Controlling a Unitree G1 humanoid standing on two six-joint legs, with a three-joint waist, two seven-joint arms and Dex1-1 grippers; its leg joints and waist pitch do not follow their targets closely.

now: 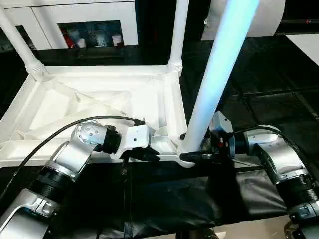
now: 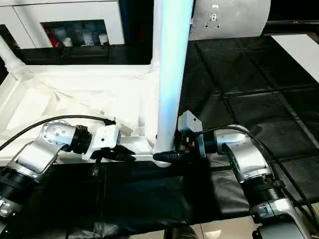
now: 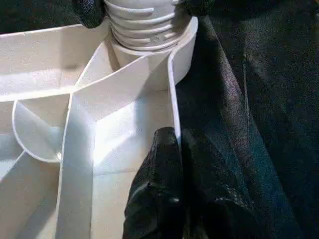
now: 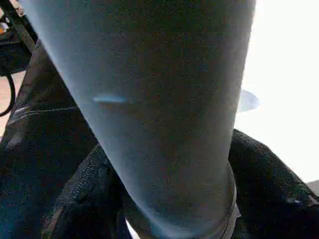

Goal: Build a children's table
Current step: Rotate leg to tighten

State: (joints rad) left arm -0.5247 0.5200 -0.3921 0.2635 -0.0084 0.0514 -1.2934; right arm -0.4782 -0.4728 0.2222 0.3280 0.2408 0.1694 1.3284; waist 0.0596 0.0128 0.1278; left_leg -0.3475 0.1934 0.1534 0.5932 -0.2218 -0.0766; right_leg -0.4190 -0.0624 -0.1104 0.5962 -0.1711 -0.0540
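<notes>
Upturned table top on black mat, three legs up in corner sockets.
Left gripper pinched shut on near rim; right gripper fingers around nearest leg base. No readable writing.

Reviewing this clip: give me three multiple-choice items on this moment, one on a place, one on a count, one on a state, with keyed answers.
1. Where does the left gripper sit?
A. On the near rim of the upturned white plastic tabletop
B. On a far leg
C. On the floor

2. How many white tube legs stand in corner sockets?
A. One
B. Three
C. Four

3. The right gripper has its fingers:
A. Around the base of the near leg
B. Flat on the black cloth
C. Holding a cable

Answers: 1 A, its fingers pinch the rim; 2 B, two far legs and one near; 3 A, one finger each side of the tube.
</notes>
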